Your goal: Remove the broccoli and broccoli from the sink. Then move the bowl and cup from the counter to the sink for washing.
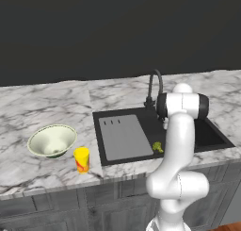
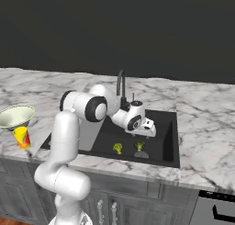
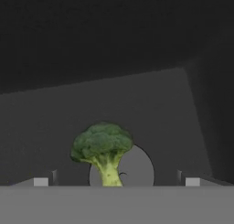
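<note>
Standing upright on the sink floor: darker green broccoli floret (image 3: 103, 147), stem beside the round drain (image 3: 132, 170), near the front wall of the black sink (image 2: 170, 141).

Second item: yellowish-green broccoli floret (image 2: 118, 148), just beside the first and apart from it, also near the front wall.

Gripper (image 2: 149, 128): hangs low over the basin, jaws fully spread, nothing held; in the hand view the darker floret sits between the two fingertips (image 3: 40, 182) but left of centre.

Risks, as judged:
- Off-centre approach: one finger could meet the crown first and tip or roll the floret instead of pinching it.
- Rounded, top-heavy crown on a thin stem: a grip on the crown alone may slip; a grip low on the stem brings the fingers onto the basin floor.
- Neighbouring floret: a wide sweep could knock it aside.
- Gooseneck tap (image 2: 121, 86): stands at the back edge of the sink, close by the forearm; a lift swung backward may strike it.

Room and edges:
- Basin walls close the floret in at front and right; the exit is upward.
- Grey flat panel (image 1: 123, 136) takes the left part of the sink.
- Marble worktop (image 2: 206, 127) right of the sink lies bare, suitable for set-down.
- Cream-green bowl (image 1: 52, 140) and yellow cup (image 1: 82, 159): left of the sink near the worktop's front edge, just beside each other, well apart from the present work.
</note>
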